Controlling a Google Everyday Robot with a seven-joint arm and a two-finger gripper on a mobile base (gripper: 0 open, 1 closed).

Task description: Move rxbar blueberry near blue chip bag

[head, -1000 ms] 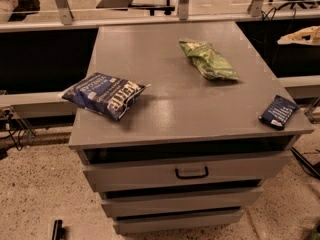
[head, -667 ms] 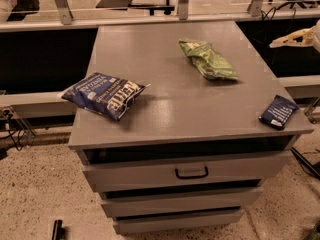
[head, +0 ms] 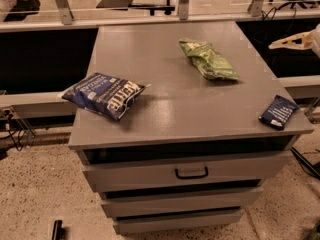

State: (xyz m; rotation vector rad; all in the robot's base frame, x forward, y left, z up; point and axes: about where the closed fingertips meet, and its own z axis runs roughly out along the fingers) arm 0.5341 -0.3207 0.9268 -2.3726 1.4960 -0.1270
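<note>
The rxbar blueberry (head: 278, 112) is a small flat navy wrapper lying at the right front corner of the grey cabinet top (head: 165, 69). The blue chip bag (head: 104, 94) is large, puffy and dark blue with white lettering. It lies at the left front of the top, partly over the left edge. My gripper (head: 290, 40), pale cream, reaches in from the right edge of the camera view. It is above and beyond the bar, off the cabinet's right side and well apart from the bar.
A green chip bag (head: 208, 59) lies on the back right of the top, between the gripper and the blue bag. The cabinet has drawers with a dark handle (head: 191, 173). Railing and chairs stand behind; speckled floor lies in front.
My gripper has come a little further into view, moving left from the right edge. The bar and both bags have not moved.
</note>
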